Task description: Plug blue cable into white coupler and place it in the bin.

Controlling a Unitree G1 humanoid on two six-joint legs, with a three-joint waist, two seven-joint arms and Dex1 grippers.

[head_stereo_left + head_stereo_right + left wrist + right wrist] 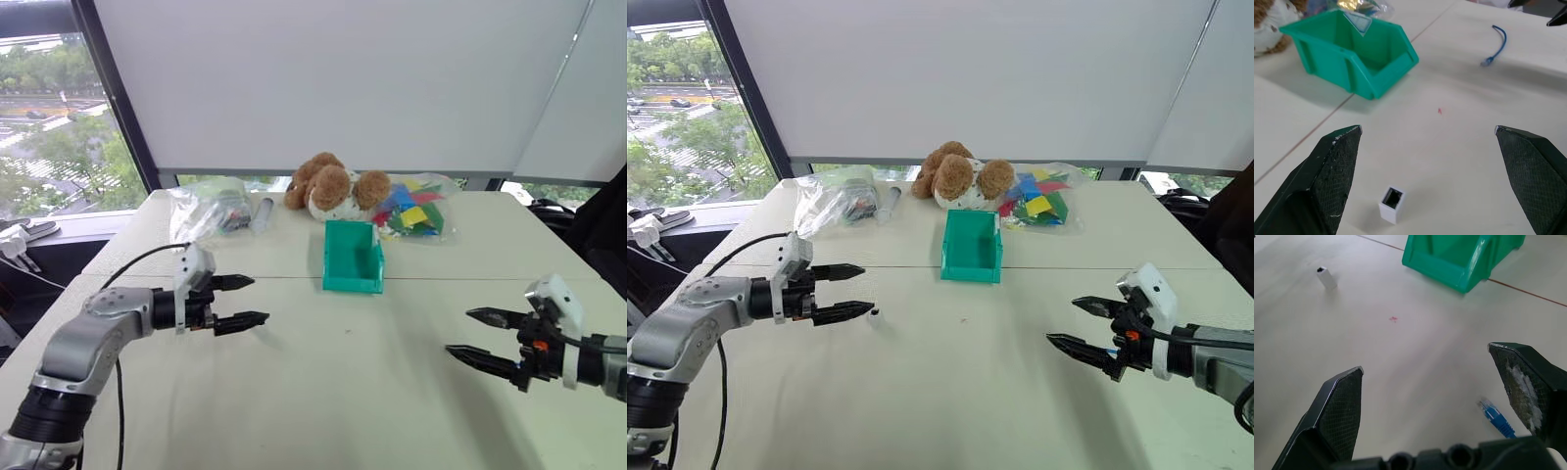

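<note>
The teal bin (353, 257) stands at mid-table with its low lip toward me. The tiny white coupler (1391, 203) stands upright on the table, socket up, just beyond my left gripper (867, 288), which hovers open and empty above the table. The coupler (876, 315) sits beside that gripper's lower fingertip. The blue cable (1497, 46) lies curved on the table over by my right gripper (1062, 320). Its plug end (1496, 418) rests just under that gripper's fingers. The right gripper is open and holds nothing.
A brown teddy bear (328, 186) sits behind the bin, between a clear bag of coloured pieces (416, 208) and another clear bag (208, 208) with a grey tube (263, 213) beside it. A seam crosses the table (343, 392).
</note>
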